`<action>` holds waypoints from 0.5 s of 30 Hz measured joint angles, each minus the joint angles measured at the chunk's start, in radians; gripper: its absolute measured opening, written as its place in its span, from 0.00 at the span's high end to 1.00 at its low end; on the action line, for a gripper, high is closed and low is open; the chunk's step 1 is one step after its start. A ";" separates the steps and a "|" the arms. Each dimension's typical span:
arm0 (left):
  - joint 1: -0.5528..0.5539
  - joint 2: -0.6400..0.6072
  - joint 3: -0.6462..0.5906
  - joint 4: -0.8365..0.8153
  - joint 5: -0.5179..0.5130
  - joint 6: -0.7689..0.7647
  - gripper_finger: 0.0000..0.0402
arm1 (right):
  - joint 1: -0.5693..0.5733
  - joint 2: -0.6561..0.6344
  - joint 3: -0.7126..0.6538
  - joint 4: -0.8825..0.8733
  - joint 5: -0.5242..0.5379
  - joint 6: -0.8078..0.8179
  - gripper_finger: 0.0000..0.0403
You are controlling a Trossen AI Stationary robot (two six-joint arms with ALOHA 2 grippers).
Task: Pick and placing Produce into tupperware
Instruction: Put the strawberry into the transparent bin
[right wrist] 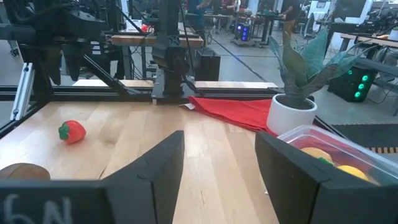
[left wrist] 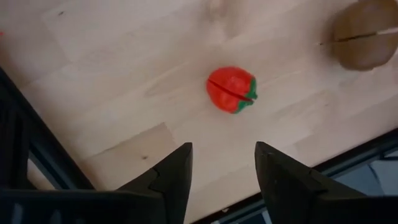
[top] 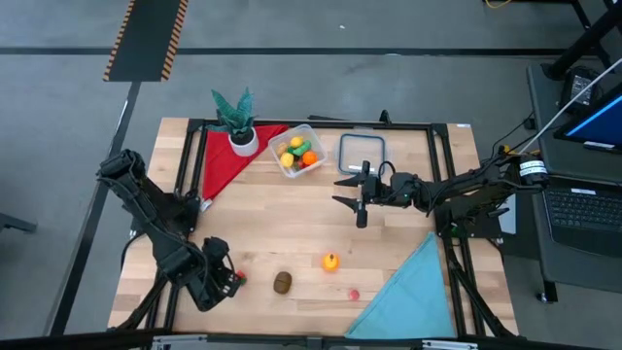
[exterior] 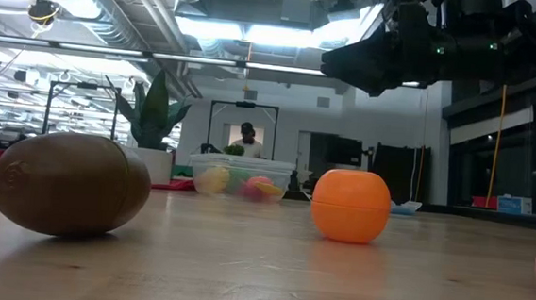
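Now the left gripper (left wrist: 222,163) is held above the table with its jaws parted and empty, and the small red toy strawberry with a green top (left wrist: 231,89) is seen just ahead of them. The right gripper (right wrist: 219,155) is also held open and empty, and the clear squarish plastic container (right wrist: 339,151), with coloured toy fruits inside, is seen just beside one of its jaws.

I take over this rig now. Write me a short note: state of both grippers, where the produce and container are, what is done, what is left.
Left gripper: open, empty, hovering near the red strawberry.
Right gripper: open, empty, above mid-table near the lid.
Tupperware: far side, beside the potted plant, several pieces already inside.
Left on the table: strawberry, brown kiwi, orange fruit, small pink piece.
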 joint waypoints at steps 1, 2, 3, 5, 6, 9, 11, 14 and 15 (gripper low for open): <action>0.007 0.000 0.000 0.000 0.000 0.000 0.58 | 0.000 0.000 0.000 0.000 0.000 -0.005 0.50; 0.013 0.000 0.000 -0.001 0.000 0.002 0.57 | 0.000 0.000 0.000 0.000 0.000 -0.013 0.50; 0.019 0.000 0.000 -0.002 0.000 0.009 0.55 | 0.000 0.000 0.000 0.000 0.000 -0.020 0.50; 0.033 0.000 0.000 -0.001 0.000 0.020 0.53 | 0.000 0.000 0.000 0.000 0.000 -0.038 0.50; 0.040 0.000 0.000 -0.001 0.000 0.024 0.52 | 0.000 0.000 0.000 0.000 0.000 -0.039 0.50; 0.060 0.001 0.000 -0.001 0.000 0.026 0.49 | 0.000 0.000 0.000 -0.001 0.000 -0.040 0.50; 0.071 0.002 0.000 0.003 0.000 0.015 0.47 | 0.000 0.000 0.000 -0.001 0.000 -0.040 0.50; 0.083 0.002 -0.001 0.029 0.007 -0.041 0.46 | 0.000 0.000 0.000 -0.001 0.000 -0.041 0.50; 0.086 0.002 -0.001 0.039 0.018 -0.052 0.46 | 0.000 0.000 0.000 -0.001 0.000 -0.041 0.50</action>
